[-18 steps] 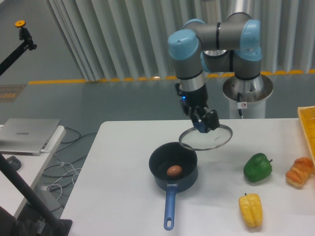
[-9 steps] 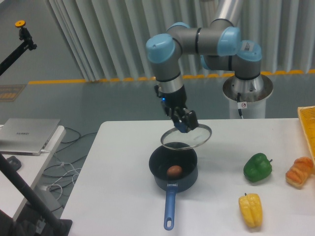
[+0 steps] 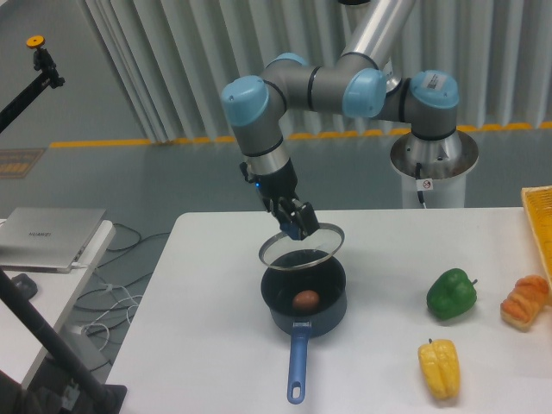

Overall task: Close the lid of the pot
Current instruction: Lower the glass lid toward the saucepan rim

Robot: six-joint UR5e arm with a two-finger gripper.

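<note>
1. The claw [image 3: 296, 226] is clamped on the lid [image 3: 301, 247] at its knob, holding it tilted in the air.
2. The pot [image 3: 304, 297] sits on the table [image 3: 207, 345] toward 5 o'clock from the lid (egg [image 3: 304, 300] inside), handle pointing to 6 o'clock.

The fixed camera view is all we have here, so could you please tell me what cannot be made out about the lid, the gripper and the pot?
- Knob of the lid: hidden by the gripper closed around it.
- Fingertips: too small and dark to separate.
- Gap between lid and pot: not judgeable from one view.
- Yellow crate: cut off by the right edge.
</note>
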